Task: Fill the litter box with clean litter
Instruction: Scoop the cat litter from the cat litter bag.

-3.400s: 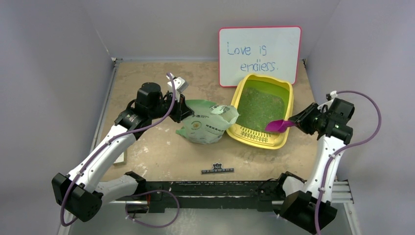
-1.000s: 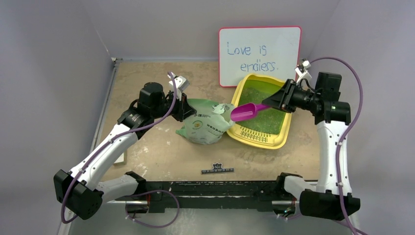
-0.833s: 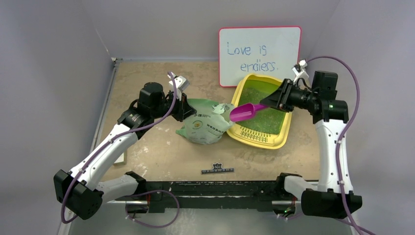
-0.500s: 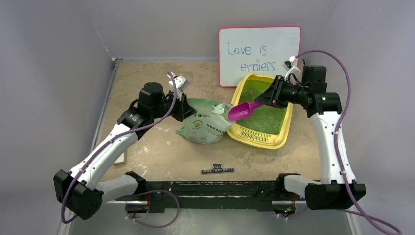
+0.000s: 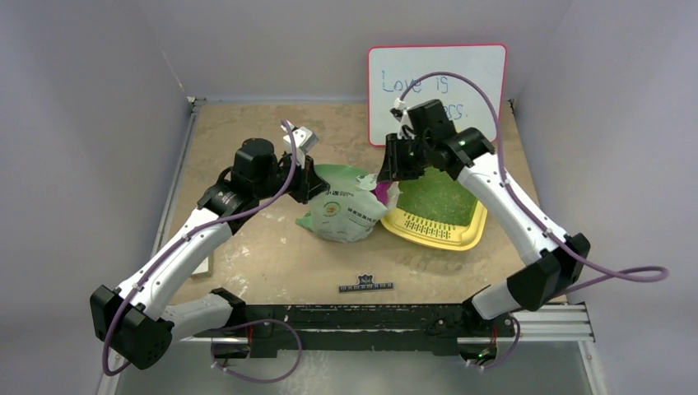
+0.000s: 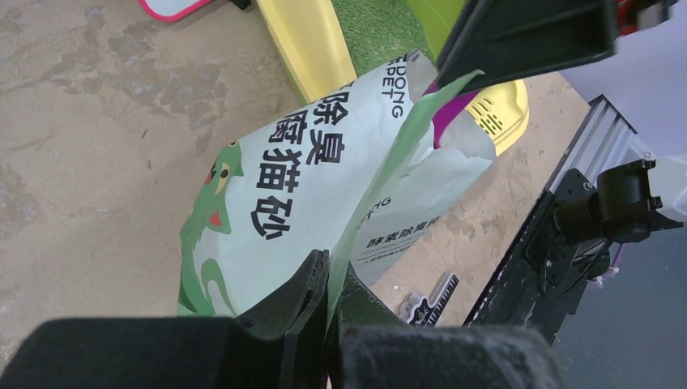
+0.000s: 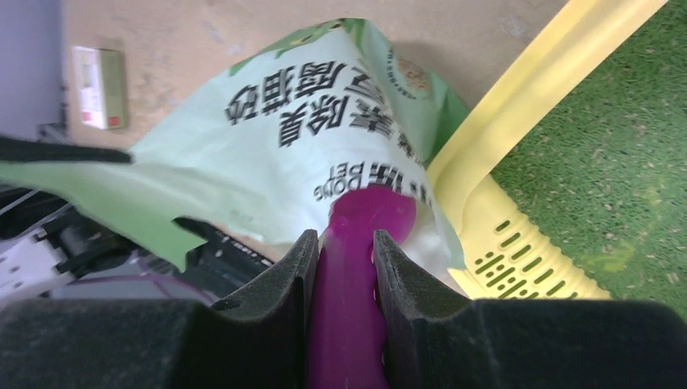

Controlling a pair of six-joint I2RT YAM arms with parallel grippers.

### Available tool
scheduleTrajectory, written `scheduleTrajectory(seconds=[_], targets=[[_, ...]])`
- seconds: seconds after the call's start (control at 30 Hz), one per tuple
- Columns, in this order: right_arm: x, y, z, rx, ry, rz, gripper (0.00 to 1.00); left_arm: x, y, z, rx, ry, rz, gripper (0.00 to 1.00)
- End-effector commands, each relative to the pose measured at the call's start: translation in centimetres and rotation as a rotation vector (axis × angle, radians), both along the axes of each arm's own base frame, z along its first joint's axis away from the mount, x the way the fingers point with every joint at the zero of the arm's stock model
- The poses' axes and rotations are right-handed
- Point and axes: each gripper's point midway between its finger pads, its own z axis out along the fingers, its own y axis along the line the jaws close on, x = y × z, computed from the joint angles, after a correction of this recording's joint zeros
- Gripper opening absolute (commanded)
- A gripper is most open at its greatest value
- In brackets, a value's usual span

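The yellow litter box sits at the right in front of the board, with green litter covering its floor; it also shows in the right wrist view. The pale green litter bag lies to its left. My left gripper is shut on the bag's rear edge. My right gripper is shut on the handle of the magenta scoop, whose bowl is inside the bag's open mouth and mostly hidden. In the top view the right gripper is over the bag's mouth.
A white red-framed board with writing leans on the back wall, partly behind my right arm. A small black ruler-like piece lies near the front edge. A small pale block lies at the table's left.
My right arm has swung left from over the litter box, carrying the scoop, and the scoop's bowl has gone into the bag's mouth. The left arm and the bag have not moved.
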Motion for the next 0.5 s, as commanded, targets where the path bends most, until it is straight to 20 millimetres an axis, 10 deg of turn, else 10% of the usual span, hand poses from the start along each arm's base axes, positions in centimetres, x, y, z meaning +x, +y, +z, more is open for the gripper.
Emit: scheduleTrajectory(seconds=[0.0, 0.47], targets=[[1.9, -0.9, 0.1, -0.130, -0.082, -0.083, 0.00, 0.6, -0.5, 4.6, -0.106, -0.131, 0.013, 0.00], [3.2, -0.6, -5.0, -0.220, -0.057, -0.151, 0.00, 1.4, 0.7, 4.1, -0.079, -0.169, 0.093, 0.00]])
